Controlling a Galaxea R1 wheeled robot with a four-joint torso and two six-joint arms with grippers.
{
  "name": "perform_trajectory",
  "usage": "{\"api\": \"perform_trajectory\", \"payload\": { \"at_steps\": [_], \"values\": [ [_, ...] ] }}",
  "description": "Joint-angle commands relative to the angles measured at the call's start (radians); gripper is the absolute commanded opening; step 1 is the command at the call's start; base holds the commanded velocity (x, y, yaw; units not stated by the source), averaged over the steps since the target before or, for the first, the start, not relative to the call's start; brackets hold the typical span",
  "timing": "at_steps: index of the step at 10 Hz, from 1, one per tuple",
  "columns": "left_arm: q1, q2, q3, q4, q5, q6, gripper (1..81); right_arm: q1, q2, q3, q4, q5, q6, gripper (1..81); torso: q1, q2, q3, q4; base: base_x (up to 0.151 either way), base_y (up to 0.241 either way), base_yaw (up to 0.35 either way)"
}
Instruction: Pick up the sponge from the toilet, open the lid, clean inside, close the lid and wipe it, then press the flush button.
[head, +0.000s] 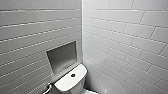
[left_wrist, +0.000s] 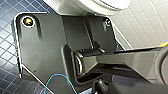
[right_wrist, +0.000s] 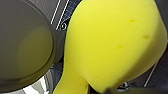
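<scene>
The toilet's white tank top (head: 65, 83) sits low in the head view, against the corner of the tiled walls. The round dark flush button (head: 73, 75) is in its middle. The toilet's white glossy bowl (left_wrist: 100, 6) shows in the left wrist view above the dark floor. The bright yellow sponge (right_wrist: 112, 45) looms very close in the right wrist view, pinched narrow where my right gripper (right_wrist: 100, 88) is shut on it. A dark grey glossy rounded surface (right_wrist: 22, 42) beside it mirrors the yellow; I cannot tell what it is. A yellow sliver (left_wrist: 163, 44) shows in the left wrist view. My left gripper is shut.
White tiled walls meet in a corner behind the tank. A recessed grey niche (head: 62, 57) sits in the left wall above it. A metal fitting (head: 47, 88) shows low beside the tank. The floor (left_wrist: 7, 37) is dark blue small tiles.
</scene>
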Motion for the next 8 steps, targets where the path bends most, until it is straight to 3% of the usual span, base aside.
{"api": "perform_trajectory", "payload": {
  "at_steps": [1, 5, 8],
  "values": [
    [0.013, 0.082, -0.127, 0.011, 0.020, 0.006, 1.0, 0.012, -0.003, -0.001, -0.003, -0.063, -0.004, 1.0, 0.000, 0.000, 0.000, 0.000, 0.000, 0.000, 0.000],
    [0.050, 0.258, -0.376, 0.002, 0.000, 0.003, 1.0, 0.011, 0.011, -0.036, -0.003, -0.064, -0.002, 1.0, 0.000, 0.000, 0.000, 0.000, 0.000, 0.000, 0.000],
    [0.050, 0.334, -0.509, -0.015, 0.000, -0.005, 1.0, 0.012, 0.025, -0.070, -0.002, -0.064, -0.002, 1.0, -0.001, 0.000, 0.001, 0.000, 0.000, 0.000, 0.000]
  ]
}}
